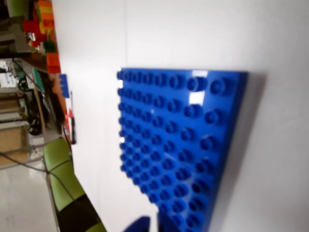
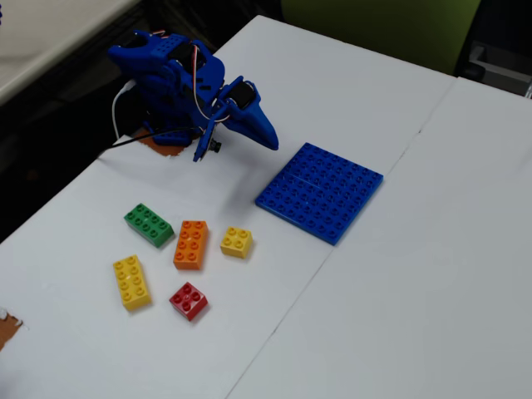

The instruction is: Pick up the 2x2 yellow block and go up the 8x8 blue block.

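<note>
The 2x2 yellow block [image 2: 236,242] lies on the white table in the fixed view, among other bricks and left of the 8x8 blue block [image 2: 320,191]. That flat studded plate fills the middle of the wrist view [image 1: 178,145]. My blue gripper [image 2: 268,137] hangs folded above the table, up and left of the plate and well away from the yellow block. Its jaws look shut with nothing between them. Only a blurred blue tip of the gripper [image 1: 140,224] shows at the bottom edge of the wrist view. The yellow block is out of the wrist view.
Around the yellow block lie a green brick [image 2: 149,224], an orange brick [image 2: 191,244], a longer yellow brick [image 2: 131,282] and a red brick [image 2: 189,300]. A seam between two tabletops [image 2: 332,249] runs past the plate. A green chair [image 1: 63,169] stands beyond the table edge.
</note>
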`<action>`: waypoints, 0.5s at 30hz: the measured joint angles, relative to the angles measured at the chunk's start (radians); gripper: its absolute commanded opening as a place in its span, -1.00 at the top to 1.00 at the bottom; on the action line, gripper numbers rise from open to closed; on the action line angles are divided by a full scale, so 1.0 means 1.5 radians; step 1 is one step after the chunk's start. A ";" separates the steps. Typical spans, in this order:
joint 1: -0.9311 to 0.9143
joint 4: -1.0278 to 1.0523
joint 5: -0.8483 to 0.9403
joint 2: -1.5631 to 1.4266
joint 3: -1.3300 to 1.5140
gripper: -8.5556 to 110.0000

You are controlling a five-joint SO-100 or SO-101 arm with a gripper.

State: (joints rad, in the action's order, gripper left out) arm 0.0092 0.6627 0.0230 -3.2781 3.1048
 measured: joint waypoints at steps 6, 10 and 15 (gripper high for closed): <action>0.000 0.000 0.035 0.000 0.000 0.85; 0.000 -0.033 0.243 0.000 0.000 0.85; 0.000 -0.050 0.621 0.000 0.000 0.85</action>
State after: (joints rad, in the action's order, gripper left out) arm 0.0092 0.5875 0.9541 -3.2781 3.1048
